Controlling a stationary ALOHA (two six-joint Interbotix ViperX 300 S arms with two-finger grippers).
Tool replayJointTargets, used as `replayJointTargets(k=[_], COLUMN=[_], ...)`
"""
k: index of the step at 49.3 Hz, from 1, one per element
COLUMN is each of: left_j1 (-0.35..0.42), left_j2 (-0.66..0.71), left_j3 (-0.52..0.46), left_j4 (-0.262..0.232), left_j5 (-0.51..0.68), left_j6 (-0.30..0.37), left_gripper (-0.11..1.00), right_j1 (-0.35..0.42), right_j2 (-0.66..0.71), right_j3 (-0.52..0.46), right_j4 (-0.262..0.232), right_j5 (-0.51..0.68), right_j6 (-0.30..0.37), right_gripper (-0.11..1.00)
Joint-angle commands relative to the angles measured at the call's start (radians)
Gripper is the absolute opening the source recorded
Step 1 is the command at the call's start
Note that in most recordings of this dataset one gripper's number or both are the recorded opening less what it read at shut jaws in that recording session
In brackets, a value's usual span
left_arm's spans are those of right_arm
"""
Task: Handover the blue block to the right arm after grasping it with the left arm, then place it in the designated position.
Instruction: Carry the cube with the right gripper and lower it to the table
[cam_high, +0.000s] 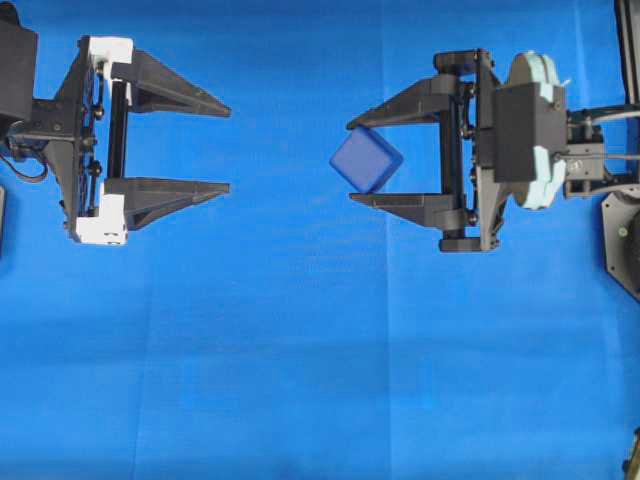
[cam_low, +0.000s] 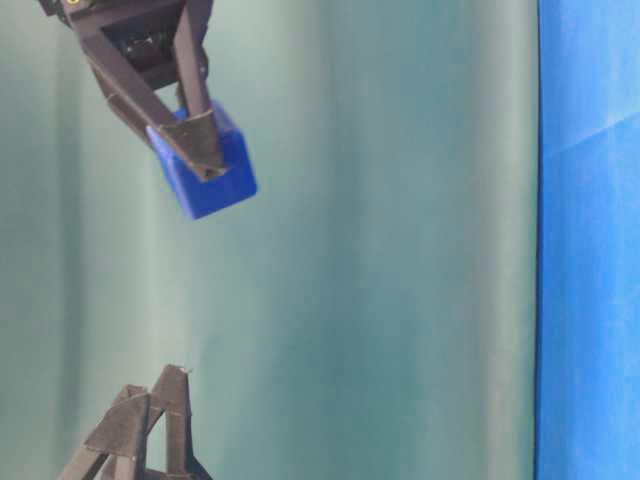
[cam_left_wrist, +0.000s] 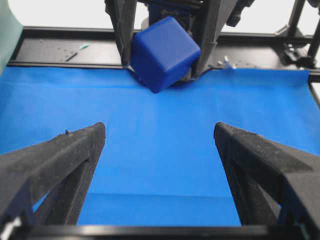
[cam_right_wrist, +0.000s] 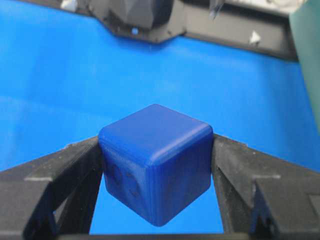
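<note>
The handover looked finished: the right pincer (cam_high: 364, 161) clamped the blue block (cam_high: 366, 160) between its fingertips, above the blue-clothed desk (cam_high: 300, 380), the left pincer (cam_high: 228, 147) gaped empty opposite (well apart), only placement remained.

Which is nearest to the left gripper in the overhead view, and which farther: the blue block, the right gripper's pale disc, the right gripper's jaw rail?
From the left gripper:
1. Blue block, centre.
2. Jaw rail, right of block.
3. Pale disc, far right.
</note>
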Motion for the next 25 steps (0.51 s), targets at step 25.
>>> replayJointTargets(k=[25], left_j1=[0.002], left_j2=[-0.015], left_j3=[-0.026], left_j4=[-0.002], left_j5=[-0.008], left_j6=[0.0], left_gripper=[0.93], right_j1=[0.064], right_j2=[0.025], right_j3=[-0.052], right_j4=[0.086], right_j5=[0.275], right_j6=[0.028], right_gripper=[0.57])
